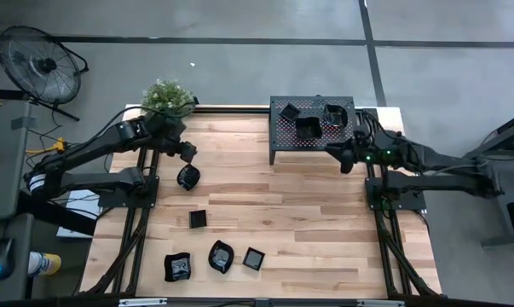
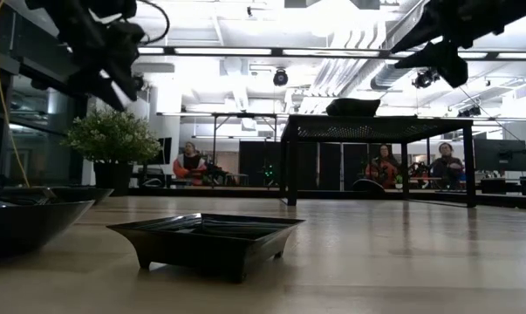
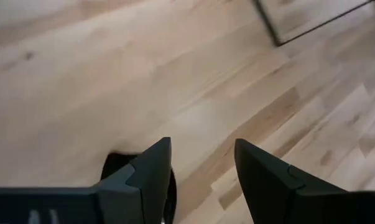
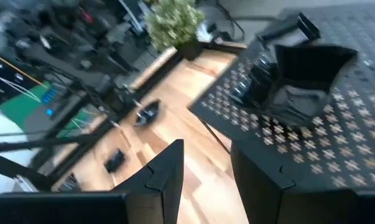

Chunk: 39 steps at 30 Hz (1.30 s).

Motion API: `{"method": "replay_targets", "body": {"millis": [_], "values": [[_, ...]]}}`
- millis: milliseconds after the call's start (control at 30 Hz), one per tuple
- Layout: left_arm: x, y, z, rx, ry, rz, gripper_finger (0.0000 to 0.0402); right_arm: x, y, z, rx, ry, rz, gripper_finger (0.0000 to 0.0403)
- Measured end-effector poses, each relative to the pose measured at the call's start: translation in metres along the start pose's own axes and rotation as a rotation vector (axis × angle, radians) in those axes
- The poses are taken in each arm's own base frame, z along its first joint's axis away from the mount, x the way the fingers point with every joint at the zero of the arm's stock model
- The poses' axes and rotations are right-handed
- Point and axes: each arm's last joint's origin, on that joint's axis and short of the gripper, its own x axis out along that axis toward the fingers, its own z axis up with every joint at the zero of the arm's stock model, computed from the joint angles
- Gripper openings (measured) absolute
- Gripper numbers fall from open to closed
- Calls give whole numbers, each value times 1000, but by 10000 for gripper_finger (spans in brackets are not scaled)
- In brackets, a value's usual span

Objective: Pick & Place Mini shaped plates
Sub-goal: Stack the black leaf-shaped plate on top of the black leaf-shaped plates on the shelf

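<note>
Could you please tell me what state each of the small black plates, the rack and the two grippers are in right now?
Three small black glossy plates: resting on the rack.
Black perforated metal rack: upright at the table's far edge.
Rounded black plate: on the wooden table, below the left gripper.
Four black plates: on the table's near part, apart.
Left gripper: open, empty.
Right gripper: open, empty, beside the rack.

left end effector (image 1: 188, 153) open, right end effector (image 1: 345, 159) open
</note>
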Motion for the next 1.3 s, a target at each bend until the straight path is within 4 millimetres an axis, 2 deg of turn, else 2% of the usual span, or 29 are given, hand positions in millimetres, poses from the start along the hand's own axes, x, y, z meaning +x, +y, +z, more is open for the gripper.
{"method": "replay_targets", "body": {"millis": [300,567,733,933,1100,1300], "values": [[16,9,-7,-205,146,217,175,-16,12,-6,-44,-36,121,128],[56,23,-25,-354,337,326,175,-26,17,-9,-62,-64,141,128],[67,30,-31,-372,348,416,175,-27,18,-12,-68,-57,145,128],[78,37,-40,-377,381,441,175,-27,19,-12,-70,-56,148,128],[93,45,-51,-384,370,392,175,-28,19,-13,-71,-65,138,128],[97,49,-56,-400,367,392,175,-28,19,-13,-70,-67,136,128]]}}
